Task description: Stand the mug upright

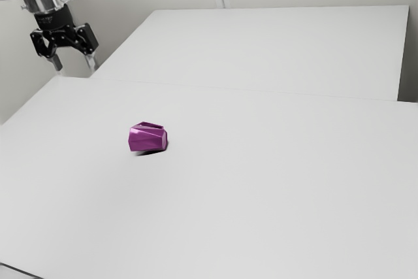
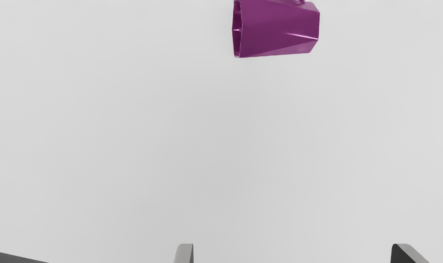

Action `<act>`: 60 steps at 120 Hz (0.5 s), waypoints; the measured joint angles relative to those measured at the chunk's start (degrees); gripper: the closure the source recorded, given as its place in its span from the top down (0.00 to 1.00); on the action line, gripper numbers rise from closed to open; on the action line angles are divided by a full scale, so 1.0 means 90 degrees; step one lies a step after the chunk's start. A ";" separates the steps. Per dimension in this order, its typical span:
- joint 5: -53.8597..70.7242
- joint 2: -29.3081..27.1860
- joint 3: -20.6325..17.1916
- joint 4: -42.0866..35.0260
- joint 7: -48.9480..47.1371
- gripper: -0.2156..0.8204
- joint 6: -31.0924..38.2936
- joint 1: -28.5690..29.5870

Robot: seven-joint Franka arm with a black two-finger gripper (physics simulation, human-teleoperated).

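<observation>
At ten o'clock in the exterior view, the end effector (image 1: 76, 68) hangs, fingers apart; near nine o'clock, the faceted purple mug (image 1: 147, 140) lies tipped on the worktop (image 1: 261, 194), what seems its handle (image 2: 300, 1) partly visible.

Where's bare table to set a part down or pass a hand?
Widest: table from the mug toward the exterior view's right, bounded behind by the seam. Also the exterior view's foreground below the mug, and the stretch between mug and end effector. Occupied: the sideways mug's spot; I'd avoid the end effector's corner too.
</observation>
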 joint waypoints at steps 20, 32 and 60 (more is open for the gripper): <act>-0.0137 0.0074 -0.0044 0.0064 0.0004 0.78 0.0553 0.0366; -0.0656 0.0187 -0.0013 -0.0418 0.0033 0.78 0.0878 0.0551; -0.2824 0.0309 0.0233 -0.2880 0.0769 0.78 0.2581 0.0719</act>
